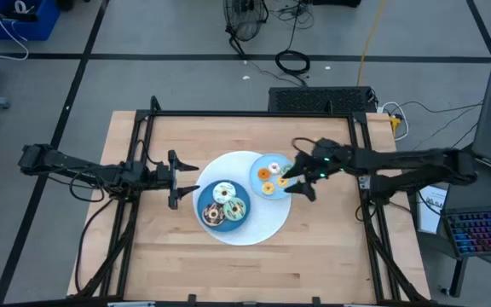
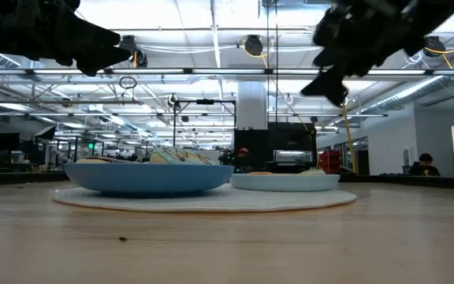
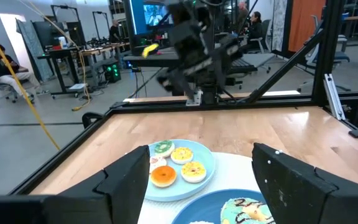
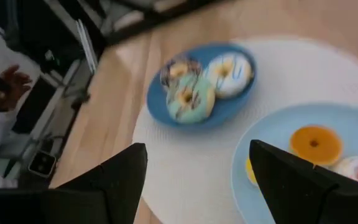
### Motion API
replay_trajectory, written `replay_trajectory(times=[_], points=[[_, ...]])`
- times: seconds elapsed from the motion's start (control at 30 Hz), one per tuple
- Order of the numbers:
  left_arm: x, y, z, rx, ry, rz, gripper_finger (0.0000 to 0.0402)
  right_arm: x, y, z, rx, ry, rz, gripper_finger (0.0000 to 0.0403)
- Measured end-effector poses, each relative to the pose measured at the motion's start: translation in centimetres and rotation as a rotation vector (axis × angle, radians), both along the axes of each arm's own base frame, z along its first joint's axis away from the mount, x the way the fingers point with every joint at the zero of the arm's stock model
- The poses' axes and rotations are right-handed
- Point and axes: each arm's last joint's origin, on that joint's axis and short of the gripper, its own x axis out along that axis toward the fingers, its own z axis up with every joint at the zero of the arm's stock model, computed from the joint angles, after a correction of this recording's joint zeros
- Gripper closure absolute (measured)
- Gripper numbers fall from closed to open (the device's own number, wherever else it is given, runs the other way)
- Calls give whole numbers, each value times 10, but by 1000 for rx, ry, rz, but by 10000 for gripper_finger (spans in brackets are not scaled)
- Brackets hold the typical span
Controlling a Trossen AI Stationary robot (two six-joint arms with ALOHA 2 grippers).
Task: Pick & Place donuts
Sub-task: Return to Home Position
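The right gripper (image 4: 194,186), fingers spread wide and empty, hangs raised over the outer edge of the light blue plate (image 1: 262,162). The small donuts (image 1: 268,177) lie on that plate, just beside and below it. The three larger donuts (image 1: 224,205) sit on the dark blue plate (image 1: 203,203) alongside. Both plates rest on a white round mat (image 1: 258,226). The left gripper (image 1: 186,179), also parted and empty, hovers beside the dark plate.

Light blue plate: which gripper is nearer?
Right. The right gripper hovers over the light blue plate's right edge; the left gripper sits left of the dark blue plate.
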Motion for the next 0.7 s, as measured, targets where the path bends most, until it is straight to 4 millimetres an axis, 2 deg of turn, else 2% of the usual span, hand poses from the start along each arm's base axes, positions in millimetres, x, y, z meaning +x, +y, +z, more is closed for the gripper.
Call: replay_trajectory(times=[0.13,0.2,0.3,0.4,0.53,0.63,0.7], points=[[0,0,0,0,0,0,127,-31,8,10,-57,-131,-42,133],[0,0,0,0,1,0,128,-45,12,9,-79,-221,-48,133],[0,0,0,0,0,0,125,-64,16,-1,-94,-369,-35,133],[0,0,0,0,-4,0,122,-80,19,-20,-66,-466,-52,133],[0,0,0,-3,-4,1,124,-96,21,-44,-76,-591,-54,133],[0,0,-1,-60,0,1,128,-102,22,-36,-103,-725,-57,133],[0,1,-2,-64,14,13,126,-104,21,-33,-118,-748,-62,133]])
